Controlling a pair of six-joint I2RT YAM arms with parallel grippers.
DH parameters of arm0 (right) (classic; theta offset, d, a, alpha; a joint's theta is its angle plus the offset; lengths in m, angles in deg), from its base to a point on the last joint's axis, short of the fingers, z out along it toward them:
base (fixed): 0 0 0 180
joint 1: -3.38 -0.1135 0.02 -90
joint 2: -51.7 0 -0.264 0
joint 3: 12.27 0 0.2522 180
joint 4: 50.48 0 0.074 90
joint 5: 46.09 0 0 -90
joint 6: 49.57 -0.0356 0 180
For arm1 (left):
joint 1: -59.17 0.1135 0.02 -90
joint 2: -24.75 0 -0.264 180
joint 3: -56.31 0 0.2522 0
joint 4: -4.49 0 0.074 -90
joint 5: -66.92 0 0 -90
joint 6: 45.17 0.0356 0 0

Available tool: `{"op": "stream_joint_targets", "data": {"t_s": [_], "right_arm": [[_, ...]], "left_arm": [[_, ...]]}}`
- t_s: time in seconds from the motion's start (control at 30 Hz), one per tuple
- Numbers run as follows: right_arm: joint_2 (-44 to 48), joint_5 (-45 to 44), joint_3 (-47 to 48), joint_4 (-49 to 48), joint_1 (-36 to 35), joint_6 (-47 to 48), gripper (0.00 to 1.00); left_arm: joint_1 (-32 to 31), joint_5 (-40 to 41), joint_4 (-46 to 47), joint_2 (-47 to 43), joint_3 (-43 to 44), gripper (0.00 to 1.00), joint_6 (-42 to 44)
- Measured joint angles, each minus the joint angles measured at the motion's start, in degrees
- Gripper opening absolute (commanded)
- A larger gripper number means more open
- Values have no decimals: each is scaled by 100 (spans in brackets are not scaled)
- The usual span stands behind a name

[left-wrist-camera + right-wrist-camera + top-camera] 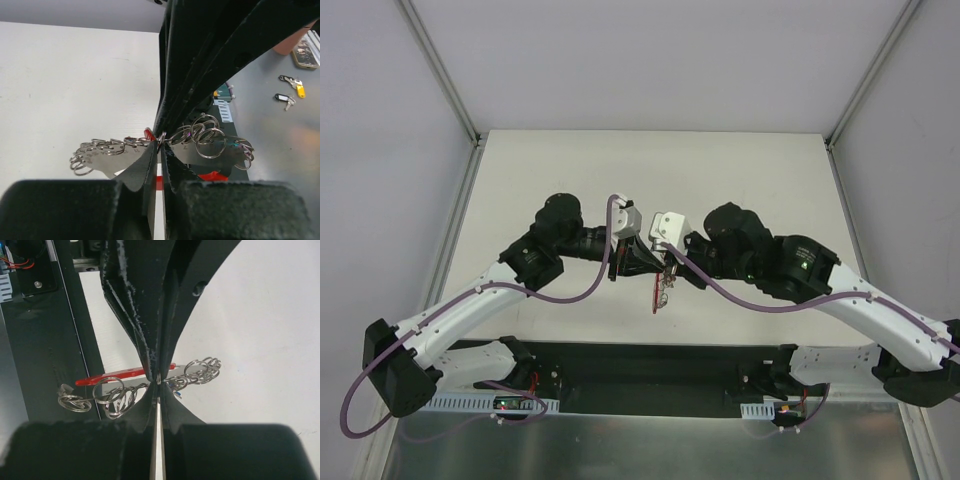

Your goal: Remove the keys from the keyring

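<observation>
Both grippers meet above the middle of the table and pinch the same keyring. The keyring (658,292) hangs below them: a thin silvery ring (161,137) with chains of linked silver rings (207,135) trailing to each side, plus a straight red stick. My left gripper (648,262) (161,146) is shut on the wire ring. My right gripper (672,268) (159,382) is shut on it from the opposite side. Ring clusters show left (115,399) and right (202,369) of the right fingers. No red-headed key shows.
The white table (650,180) lies under the grippers, with a black base strip (650,365) at its near edge. Two small tagged keys, one yellow (295,86) and one black (285,100), lie on a grey surface to the right in the left wrist view.
</observation>
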Motion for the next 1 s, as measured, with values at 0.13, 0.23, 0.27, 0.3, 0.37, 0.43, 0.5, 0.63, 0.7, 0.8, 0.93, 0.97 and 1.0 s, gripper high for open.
{"op": "stream_joint_targets", "data": {"t_s": [0.13,0.23,0.27,0.3,0.37,0.43,0.5,0.63,0.7,0.8,0.93,0.97,1.0], "right_arm": [[-17,-35,0,33,11,-59,16],[42,-103,-120,-146,11,-114,25],[122,-118,-238,-293,22,-129,25],[232,-127,-398,-483,31,-164,25],[518,-125,-798,-890,63,-234,26],[866,-92,-1252,-1353,109,-313,26],[1200,-81,-1628,-1711,142,-389,26],[1786,-70,-2232,-2413,190,-507,26],[1954,-35,-2400,-2712,192,-538,24],[2100,-11,-2566,-3064,192,-555,24],[2319,66,-2848,-3604,192,-577,24],[2378,96,-2927,-3740,192,-581,23],[2430,116,-2992,-3856,192,-581,23]], "left_arm": [[-31,-50,-48,35,7,0,20],[-33,-44,24,11,-13,0,13],[-31,-28,98,-33,-85,0,-7],[-22,-17,214,-85,-168,0,-57],[-7,-31,442,-179,-319,0,-164],[81,-122,756,-210,-422,0,-365],[170,-225,1093,-210,-474,0,-579],[203,-404,1803,-210,-527,0,-920],[203,-525,2142,-210,-566,0,-1084],[203,-660,2492,-210,-577,0,-1307],[205,-765,2870,-208,-577,0,-1515],[205,-807,2942,-205,-577,0,-1561],[205,-833,3014,-201,-577,0,-1615]]}}
